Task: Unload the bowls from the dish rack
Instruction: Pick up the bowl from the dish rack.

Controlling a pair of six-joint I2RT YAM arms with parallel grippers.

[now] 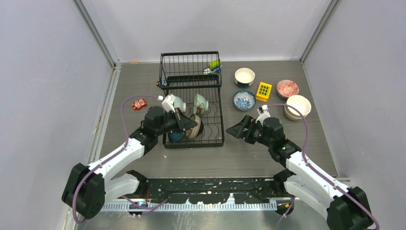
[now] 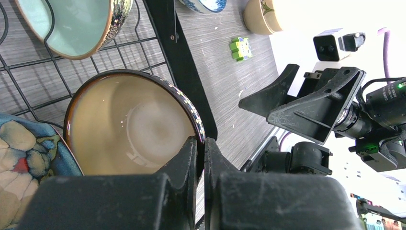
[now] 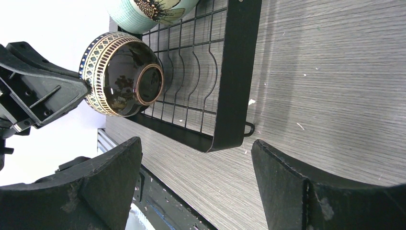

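The black wire dish rack (image 1: 216, 125) holds several bowls on edge. My left gripper (image 2: 201, 143) is shut on the near rim of a brown bowl (image 2: 129, 127) with a cream inside; one finger is inside the rim, the other outside. From above, that left gripper (image 1: 192, 124) sits at the rack's front, against the brown bowl (image 1: 197, 128). A teal bowl (image 2: 72, 24) and a blue floral bowl (image 2: 24, 158) stand beside it. My right gripper (image 3: 196, 163) is open over bare table, just right of the rack's front corner (image 3: 230, 134), holding nothing.
Right of the rack stand a white bowl (image 1: 244, 76), a blue-and-white bowl (image 1: 244, 100), a red-patterned bowl (image 1: 287, 88) and a cream bowl (image 1: 298, 106), with a yellow block (image 1: 264, 91) among them. A small red object (image 1: 139, 104) lies left of the rack. Toy blocks (image 1: 214, 66) sit in the raised back section.
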